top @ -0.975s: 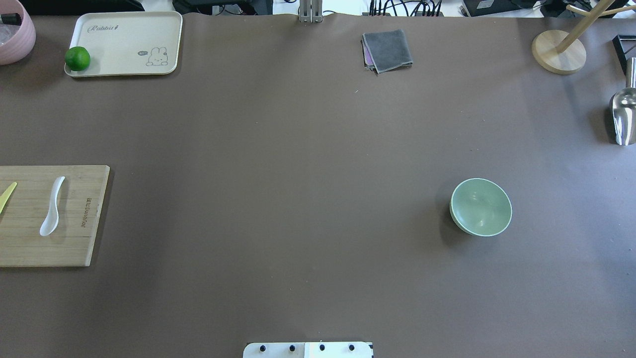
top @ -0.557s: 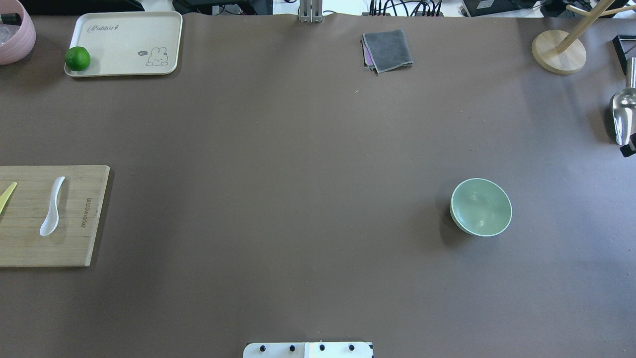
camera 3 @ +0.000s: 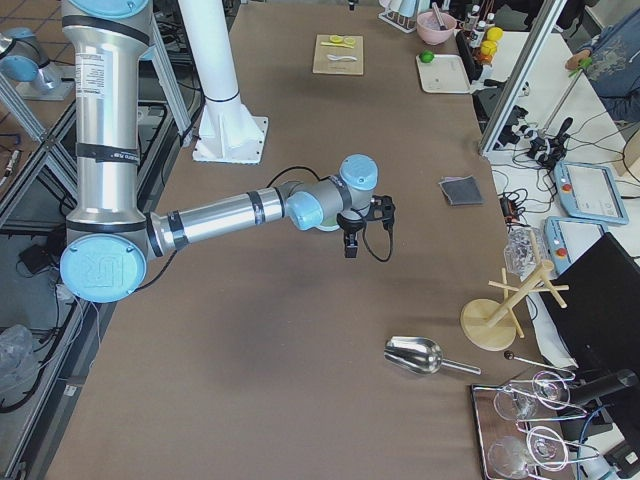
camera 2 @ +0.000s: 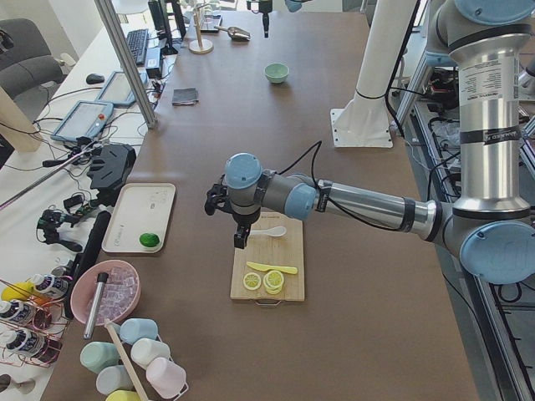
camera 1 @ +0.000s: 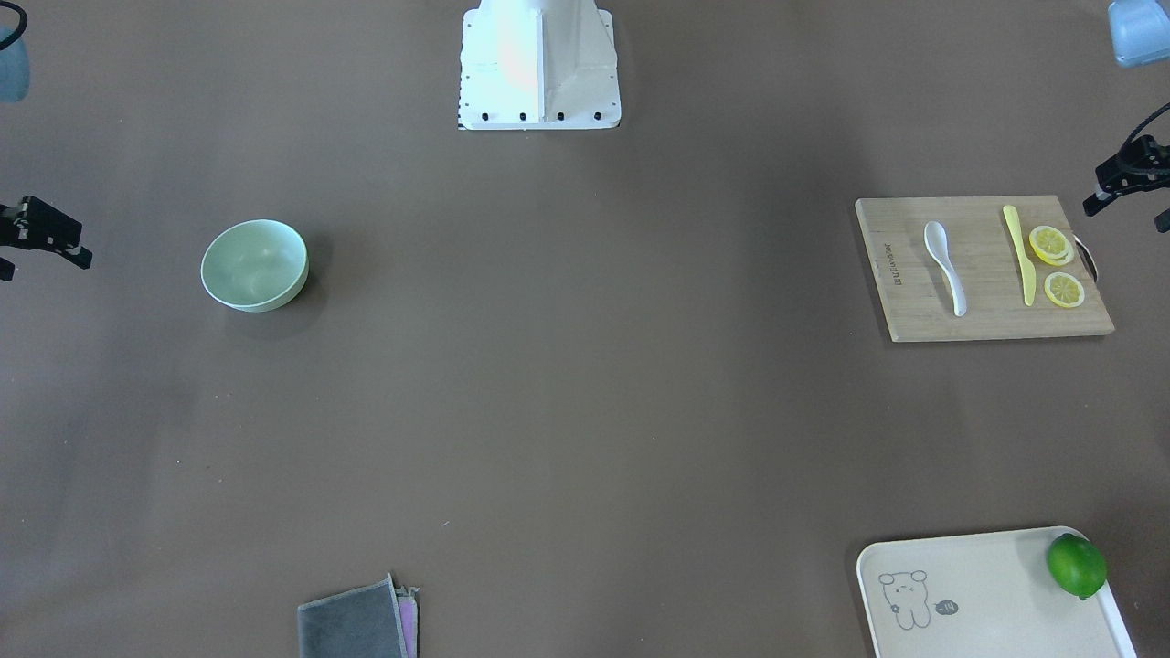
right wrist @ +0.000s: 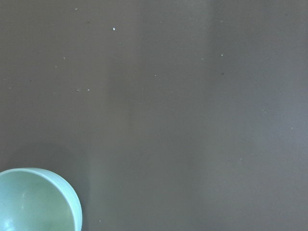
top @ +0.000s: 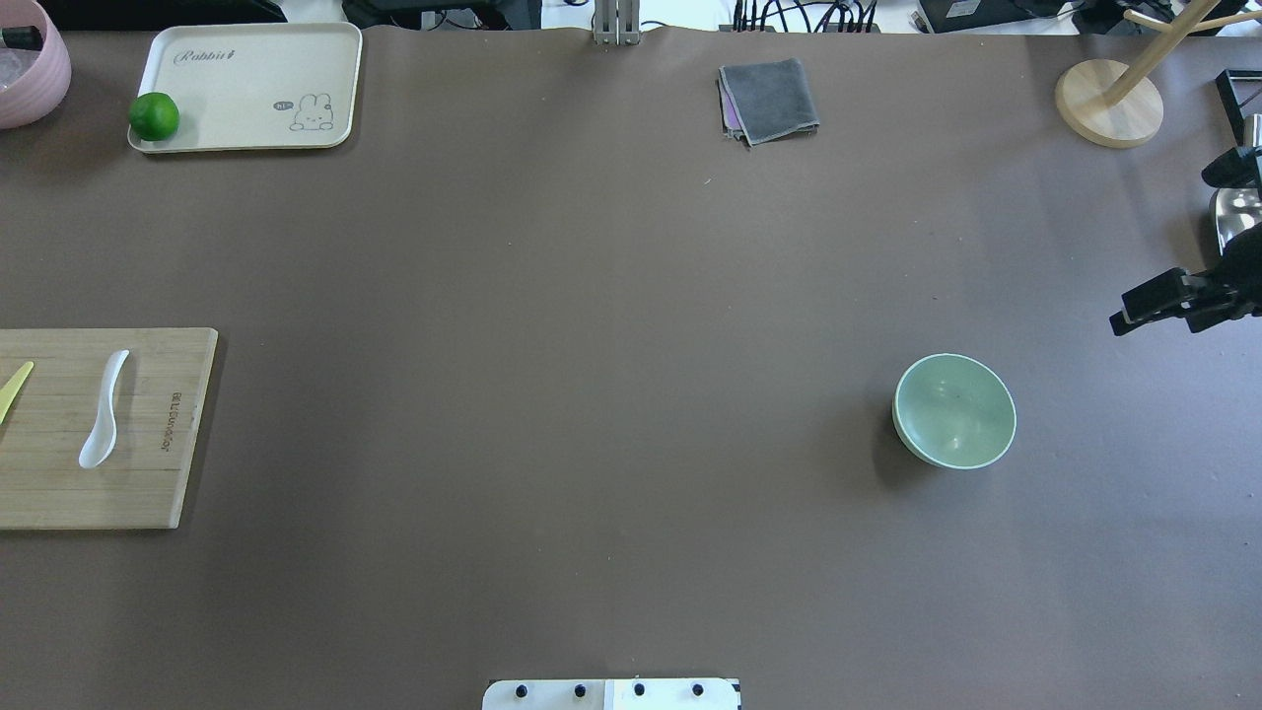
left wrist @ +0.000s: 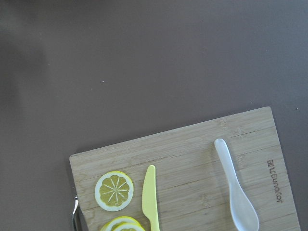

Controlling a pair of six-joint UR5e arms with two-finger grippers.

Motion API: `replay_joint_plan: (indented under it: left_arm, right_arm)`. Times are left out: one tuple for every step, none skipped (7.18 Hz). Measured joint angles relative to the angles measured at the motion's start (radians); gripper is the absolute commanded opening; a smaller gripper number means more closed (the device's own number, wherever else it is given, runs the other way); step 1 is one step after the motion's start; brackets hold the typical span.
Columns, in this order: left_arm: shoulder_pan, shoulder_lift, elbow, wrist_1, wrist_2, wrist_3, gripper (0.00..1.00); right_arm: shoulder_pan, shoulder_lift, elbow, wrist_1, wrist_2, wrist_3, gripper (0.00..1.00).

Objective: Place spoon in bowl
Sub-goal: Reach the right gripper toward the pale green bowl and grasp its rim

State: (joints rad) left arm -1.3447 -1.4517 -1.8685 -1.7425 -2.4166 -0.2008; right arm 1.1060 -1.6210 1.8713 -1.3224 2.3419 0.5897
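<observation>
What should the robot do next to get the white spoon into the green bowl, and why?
Probably swing the left claw over the small white soup spoon and lower onto its handle. The spoon lies untouched on the bamboo cutting board near that claw, while the round mint-green bowl sits empty.

Table point(top: 592, 345) flat dark brown, no pattern. Spoon point(top: 103, 414) glossy white. Bowl point(top: 954, 406) pale mint green, plain, lighter rim. Board point(top: 148, 483) lt bamboo w/ lengthwise grain strips & dark lettering along one edge. Knife point(camera 1: 1019, 254) pale yellow. Lemon slices point(camera 1: 1064, 290) yellow, whitish rind rings, spoke segments. Lime point(top: 154, 116) bright green. Tray point(top: 246, 69) cream w/ outline rabbit drawing & "Rabbit" script. Cloth point(top: 770, 99) grey, purple layer at edge. Scoop point(camera 3: 415, 354) shiny silver. Left arm point(camera 2: 368, 205) silver w/ lt-blue joints, right arm point(camera 3: 220, 222) same
</observation>
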Motion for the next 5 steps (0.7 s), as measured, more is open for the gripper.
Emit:
replay_joint_plan:
  left_arm:
    - [0.043, -0.001, 0.001, -0.034, 0.002, -0.066, 0.97]
    - [0.081, -0.007, 0.002, -0.051, 0.01, -0.114, 0.97]
    - [0.117, -0.019, 0.003, -0.058, 0.026, -0.155, 0.97]
    - [0.145, -0.029, 0.005, -0.061, 0.035, -0.187, 0.97]
    - [0.16, -0.034, 0.008, -0.062, 0.039, -0.202, 0.97]
  right_arm:
    - [-0.056, 0.007, 0.0, 0.038, -0.025, 0.059, 0.92]
    - [-0.109, 0.018, 0.0, 0.06, -0.055, 0.113, 0.84]
    - [-0.157, 0.027, 0.0, 0.073, -0.089, 0.149, 0.8]
    - [-0.194, 0.031, -0.003, 0.085, -0.116, 0.164, 0.79]
    - [-0.222, 0.035, -0.005, 0.09, -0.136, 0.17, 0.79]
